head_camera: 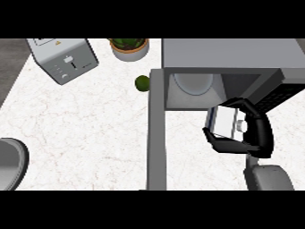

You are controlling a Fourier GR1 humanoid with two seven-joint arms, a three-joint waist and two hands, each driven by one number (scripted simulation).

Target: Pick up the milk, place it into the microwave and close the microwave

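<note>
Your scene sits on a white marbled worktop (82, 129) that fills the left and middle of the frame, with grey floor showing at the upper left corner.

Nearest you, lower left edge: a grey rounded object with a dark rim; you cannot see the left hand.

Lower right: the right forearm rises to the right hand (247, 134), black, its fingers and thumb curled round the milk (226, 120). The milk is a white carton with blue trim, held tilted, just in front of the microwave's open mouth at centre right.

Centre: the microwave door (157, 134), a grey panel seen edge-on, runs from the lower middle of the frame up to the oven and stands swung open.

Upper right: the microwave (234, 53), grey box, cavity open, with a pale round turntable (194, 82) inside and a dark control panel (283, 94) at its right.

Just left of the door's top: a small green fruit (142, 82) on the worktop.

Upper middle: a potted plant (129, 47) in a pale pot.

Upper left: a grey toaster (63, 58), set at an angle.
</note>
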